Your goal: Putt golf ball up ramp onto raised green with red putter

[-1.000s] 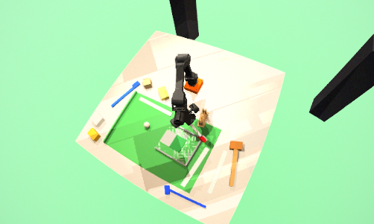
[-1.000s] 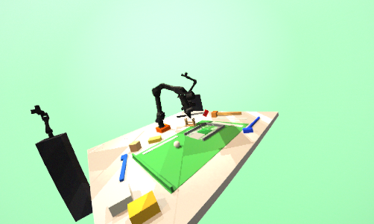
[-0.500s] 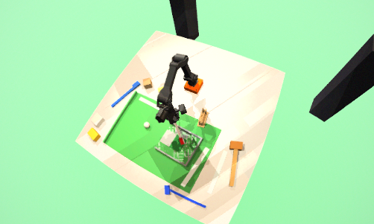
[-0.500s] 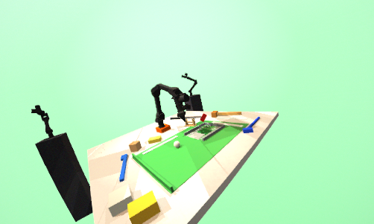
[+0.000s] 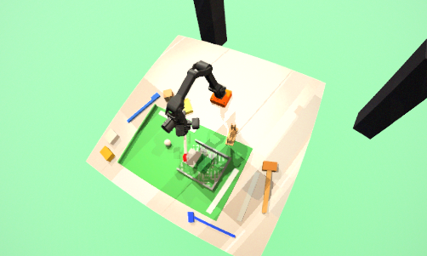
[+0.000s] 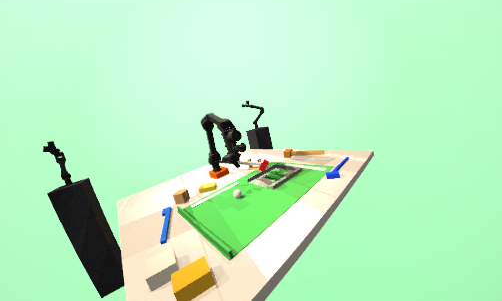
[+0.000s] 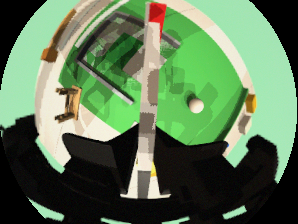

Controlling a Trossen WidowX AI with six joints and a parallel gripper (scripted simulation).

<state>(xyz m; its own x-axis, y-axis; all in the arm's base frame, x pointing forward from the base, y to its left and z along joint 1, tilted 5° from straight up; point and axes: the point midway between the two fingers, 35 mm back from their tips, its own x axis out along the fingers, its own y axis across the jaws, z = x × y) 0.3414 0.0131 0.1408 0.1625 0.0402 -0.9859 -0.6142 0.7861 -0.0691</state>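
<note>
Firmly, the gripper (image 5: 184, 131) pinches the red putter's (image 7: 152, 63) slim pale shaft.

The pincer (image 7: 145, 185) fingertips are lost in dark blur around the putter (image 7: 149, 96) shaft.

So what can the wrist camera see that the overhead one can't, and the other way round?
Only the wrist view shows the putter's pale shaft running straight out from between the gripper's closed fingers to the red head.

Only the top view shows the whole arm on its orange base, plus the two dark towers beyond the table's edge.

Both show the white golf ball on the green mat, the framed raised green and the small wooden rack.
</note>
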